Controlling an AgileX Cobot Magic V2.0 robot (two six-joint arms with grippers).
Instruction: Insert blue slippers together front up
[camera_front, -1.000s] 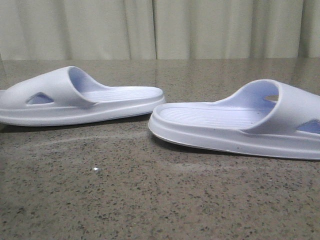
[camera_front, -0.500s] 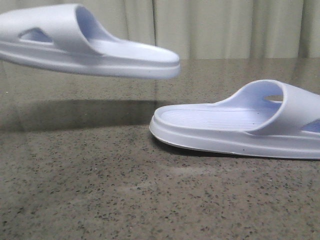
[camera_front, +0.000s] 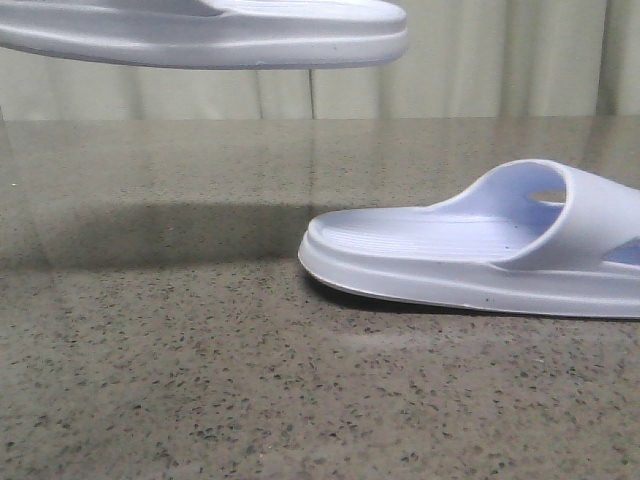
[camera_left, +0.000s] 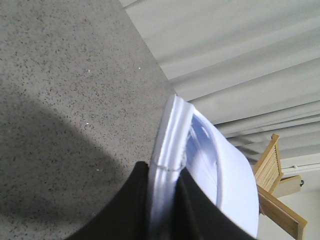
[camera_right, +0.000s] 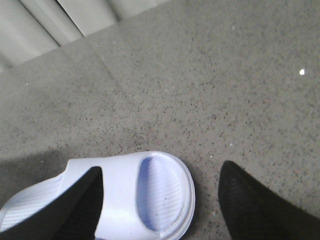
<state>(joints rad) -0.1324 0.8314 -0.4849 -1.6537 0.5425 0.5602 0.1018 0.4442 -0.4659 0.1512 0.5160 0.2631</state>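
Granite-patterned tabletop fills the near part of the front view, speckled grey and brown. On it, at the right, one blue slipper lies flat on its sole, with the ribbed footbed up and the wide strap toward the right edge of the view. In the right wrist view the same slipper lies below the right gripper, whose two black fingers stand wide apart. One finger is over the strap and partly hides it; the other is out past the rounded end of the slipper, over bare table. I cannot tell whether either finger touches the slipper or the table.

Higher and farther, the second blue slipper is in the air, well above the table, nearly level, and only its thick sole edge and a little of the footbed show at the top of the front view. Its dark shadow lies on the table under it. In the left wrist view the left gripper is closed on this slipper: the two black fingers press the sole edge from both sides, and the slipper extends away from the gripper.

Behind the table hangs a pale pleated curtain. A wooden frame with slats is seen past the held slipper.
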